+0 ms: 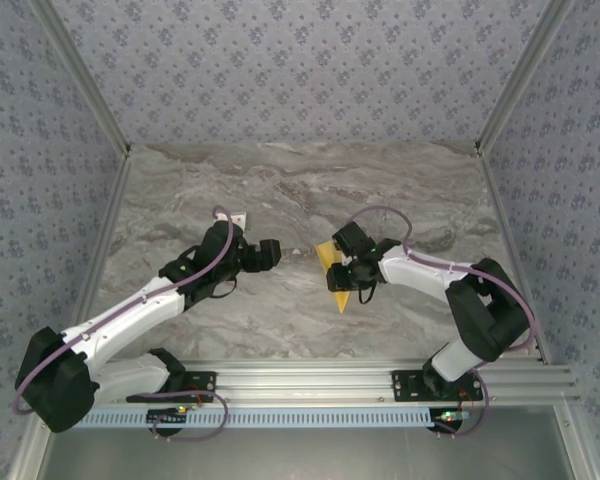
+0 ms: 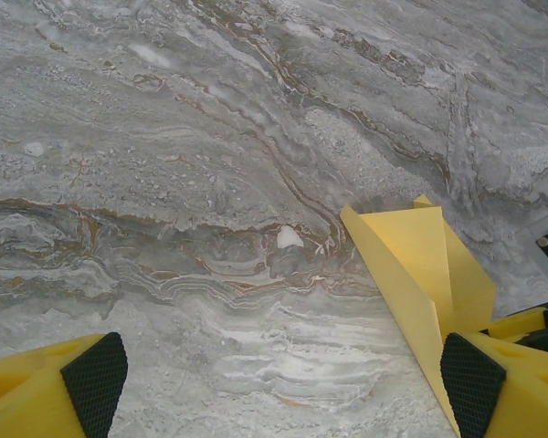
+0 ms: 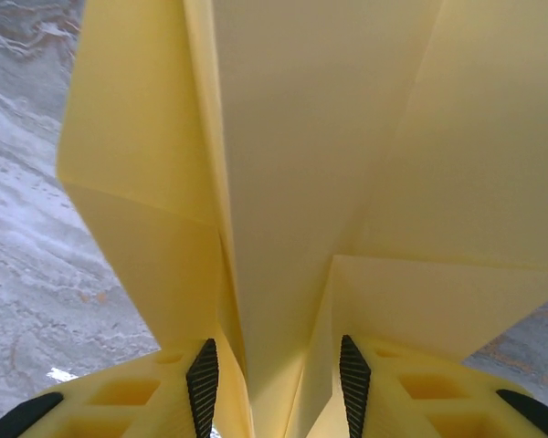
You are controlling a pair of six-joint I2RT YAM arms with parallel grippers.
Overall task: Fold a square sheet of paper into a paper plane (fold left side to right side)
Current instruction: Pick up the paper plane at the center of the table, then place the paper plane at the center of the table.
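Observation:
The yellow sheet of paper stands folded into a narrow, creased, pointed paper plane (image 1: 333, 262) at the middle of the table, its tip toward the near edge. My right gripper (image 1: 344, 277) comes in from the right and is closing on it. In the right wrist view the plane's (image 3: 301, 182) folded layers run between the two black pads and the gripper (image 3: 276, 383) does not have them pinched yet. My left gripper (image 1: 272, 252) hangs open just left of the plane, apart from it. In the left wrist view the plane (image 2: 420, 265) rises beside the right finger, and the left gripper (image 2: 283, 383) holds nothing.
The table is grey marble (image 1: 300, 190) with patterned walls and aluminium posts on three sides. A small white tag (image 1: 238, 215) lies behind the left gripper. An aluminium rail (image 1: 380, 375) carrying both arm bases runs along the near edge.

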